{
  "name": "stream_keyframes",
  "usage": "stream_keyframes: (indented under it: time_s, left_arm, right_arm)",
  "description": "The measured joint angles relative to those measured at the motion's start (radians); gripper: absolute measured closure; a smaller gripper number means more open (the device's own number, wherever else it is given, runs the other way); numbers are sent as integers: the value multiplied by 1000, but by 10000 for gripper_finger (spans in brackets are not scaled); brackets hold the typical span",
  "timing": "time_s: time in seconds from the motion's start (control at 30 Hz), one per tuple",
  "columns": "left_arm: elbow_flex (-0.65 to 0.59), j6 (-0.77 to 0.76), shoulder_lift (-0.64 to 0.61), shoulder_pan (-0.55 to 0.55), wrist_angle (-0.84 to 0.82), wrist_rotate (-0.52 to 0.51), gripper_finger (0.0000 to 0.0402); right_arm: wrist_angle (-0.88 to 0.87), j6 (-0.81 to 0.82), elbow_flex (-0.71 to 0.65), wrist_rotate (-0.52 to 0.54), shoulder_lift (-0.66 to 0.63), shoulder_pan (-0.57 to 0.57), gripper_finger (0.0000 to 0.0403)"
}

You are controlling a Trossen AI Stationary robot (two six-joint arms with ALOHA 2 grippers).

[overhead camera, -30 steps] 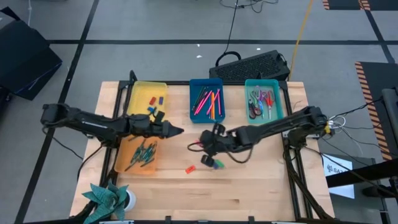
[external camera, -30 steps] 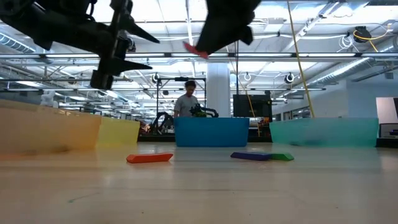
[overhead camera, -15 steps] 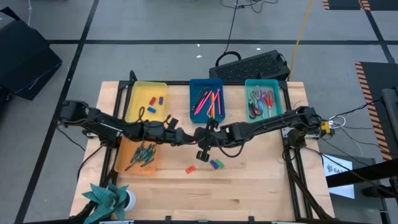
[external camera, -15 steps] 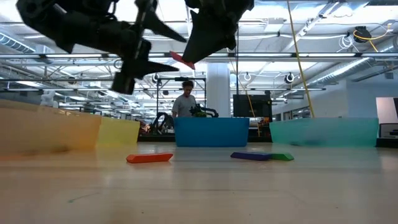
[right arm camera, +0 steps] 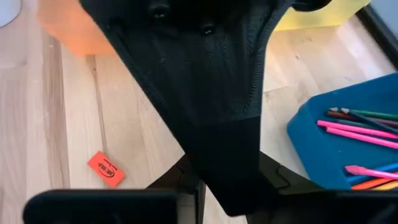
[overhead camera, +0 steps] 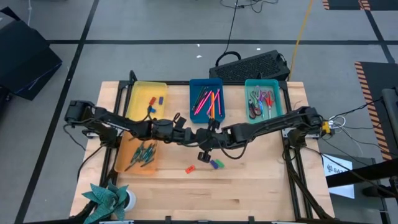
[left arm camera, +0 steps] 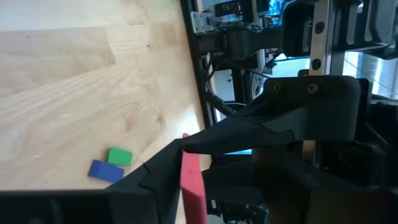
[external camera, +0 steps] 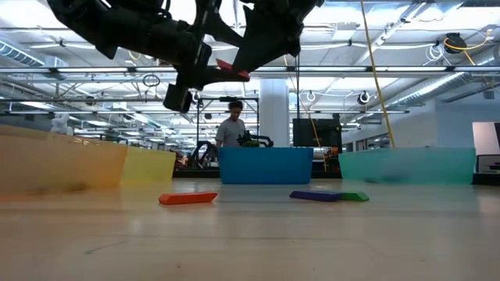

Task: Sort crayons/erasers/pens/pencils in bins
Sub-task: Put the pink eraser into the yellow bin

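Progress, as far as it shows?

— Partly done, I judge. The yellow bin (overhead camera: 138, 90) at the far left holds a few erasers (overhead camera: 160, 98), the orange bin (overhead camera: 124, 163) near it holds greenish sticks, the blue bin (overhead camera: 194, 87) pink and orange sticks, and the teal bin (overhead camera: 280, 93) at the far right a tangle of scissors.

And what is left?

— Three blocks lie loose on the surface (overhead camera: 261, 186), nearer than the blue bin: an orange eraser (overhead camera: 190, 168) alone, then a purple eraser (overhead camera: 213, 164) touching a green eraser (overhead camera: 219, 163) to its right. A fourth is in the air.

Where, exactly?

— At mid-surface, well above the wood. The right pincer (overhead camera: 202, 140) grips a red eraser (external camera: 232, 70), and the left pincer (overhead camera: 186, 135) meets it tip to tip. The left one is still closing and has not yet gripped the block.

How does that block look?

— Flat, stubby and pinkish red, with square edges. It sticks out from the right pincer's tip towards the left one. It reads as a handover, with the yellow bin the likely end.
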Motion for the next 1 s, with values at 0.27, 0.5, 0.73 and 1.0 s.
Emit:
stream_keyframes:
  time_s: [0.27,0.5,0.73,1.0]
  left_arm:
    - [1,21,-1,14,2,53,235]
    - [1,30,-1,17,3,84,237]
    - [-1,41,-1,23,-12,119,238]
    - [0,44,-2,21,27,125,237]
  right_arm:
    - [-11,-8,0,4,-8,32,341]
    - [-41,-8,1,-13,-19,39,341]
    - [-122,-14,0,-68,-62,48,342]
    - [-147,-13,-3,-40,-73,46,342]
